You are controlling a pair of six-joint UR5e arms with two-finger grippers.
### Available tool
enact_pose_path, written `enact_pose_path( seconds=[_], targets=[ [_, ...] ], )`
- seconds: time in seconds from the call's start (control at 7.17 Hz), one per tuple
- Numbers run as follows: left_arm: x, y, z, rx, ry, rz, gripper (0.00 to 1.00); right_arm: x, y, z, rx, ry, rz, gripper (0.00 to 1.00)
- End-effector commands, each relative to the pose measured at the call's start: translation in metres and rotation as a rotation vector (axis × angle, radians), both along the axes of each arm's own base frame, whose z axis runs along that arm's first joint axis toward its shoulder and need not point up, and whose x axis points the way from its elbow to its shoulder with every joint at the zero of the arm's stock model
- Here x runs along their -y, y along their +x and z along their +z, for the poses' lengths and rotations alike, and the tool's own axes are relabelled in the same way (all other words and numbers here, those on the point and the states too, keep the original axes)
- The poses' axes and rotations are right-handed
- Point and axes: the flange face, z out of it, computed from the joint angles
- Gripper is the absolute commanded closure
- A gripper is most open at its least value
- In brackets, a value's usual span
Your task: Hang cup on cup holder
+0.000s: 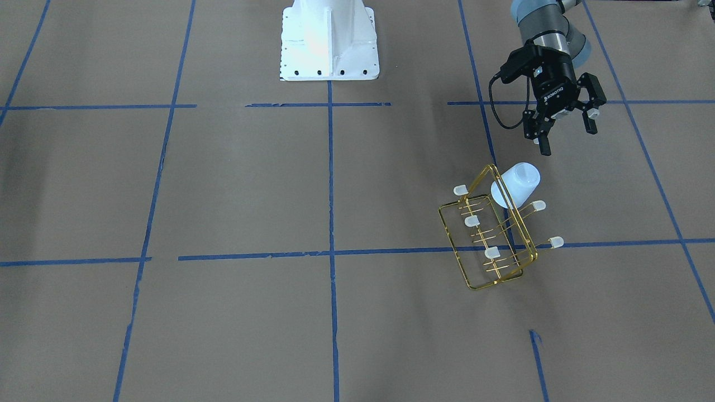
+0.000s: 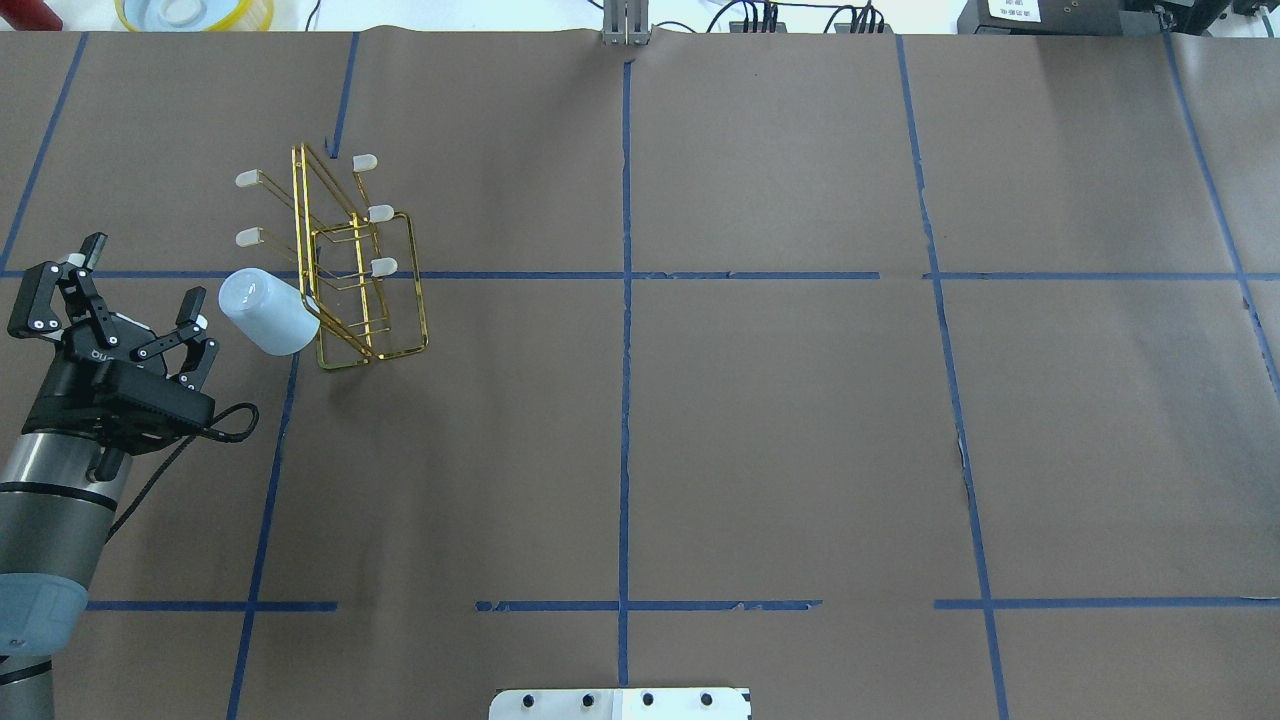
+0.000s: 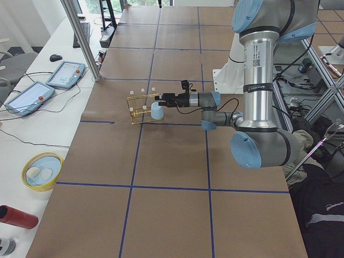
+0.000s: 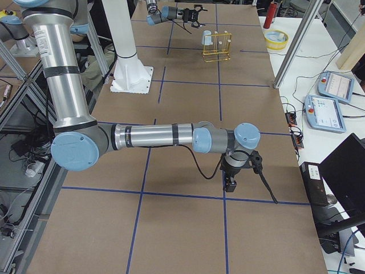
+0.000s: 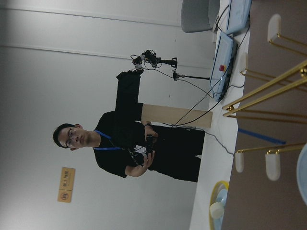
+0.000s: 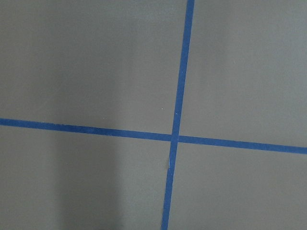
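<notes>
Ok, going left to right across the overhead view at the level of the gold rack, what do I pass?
left pincer → pale blue-white cup → gold wire cup holder

We see the small pale cup (image 2: 268, 312) hanging tilted on 1 corner prong of the upright gold wire cup holder (image 2: 350, 265).

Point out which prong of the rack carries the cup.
The end prong nearest the robot, in the row facing the left gripper: the cup covers its tip. The rack's other five prongs show bare whitish caps.
</notes>
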Motion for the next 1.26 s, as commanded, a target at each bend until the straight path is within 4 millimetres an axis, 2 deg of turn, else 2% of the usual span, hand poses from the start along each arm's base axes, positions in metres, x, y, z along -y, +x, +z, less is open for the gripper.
enact_pose_path(
  seconds=[0.0, 0.14, 0.42, 0.56, 0.84, 0.98, 1.12],
  targets=[
    [-0.003, 0.002, -0.008, -0.401, -0.041, 0.062, 0.00, 0.000, 0.000, 0.000, 0.000, 0.000, 0.000, 0.00],
    [-0.006, 0.004, -0.011, -0.615, -0.077, 0.121, 0.00, 0.000, 0.000, 0.000, 0.000, 0.000, 0.000, 0.00],
    [-0.007, 0.011, -0.029, -0.946, -0.217, 0.303, 0.00, 0.000, 0.000, 0.000, 0.000, 0.000, 0.000, 0.00],
    [0.002, 0.004, -0.038, -1.009, -0.270, 0.387, 0.00, 0.000, 0.000, 0.000, 0.000, 0.000, 0.000, 0.00],
    [0.035, -0.026, -0.049, -0.985, -0.338, 0.533, 0.00, 0.000, -0.001, 0.000, 0.000, 0.000, -0.001, 0.00],
    [0.060, -0.056, -0.046, -0.951, -0.380, 0.537, 0.00, 0.000, 0.000, 0.000, 0.000, 0.000, 0.000, 0.00],
    [0.076, -0.076, -0.037, -0.908, -0.452, 0.551, 0.00, 0.000, 0.000, 0.000, 0.000, 0.000, 0.000, 0.00]
  ],
)
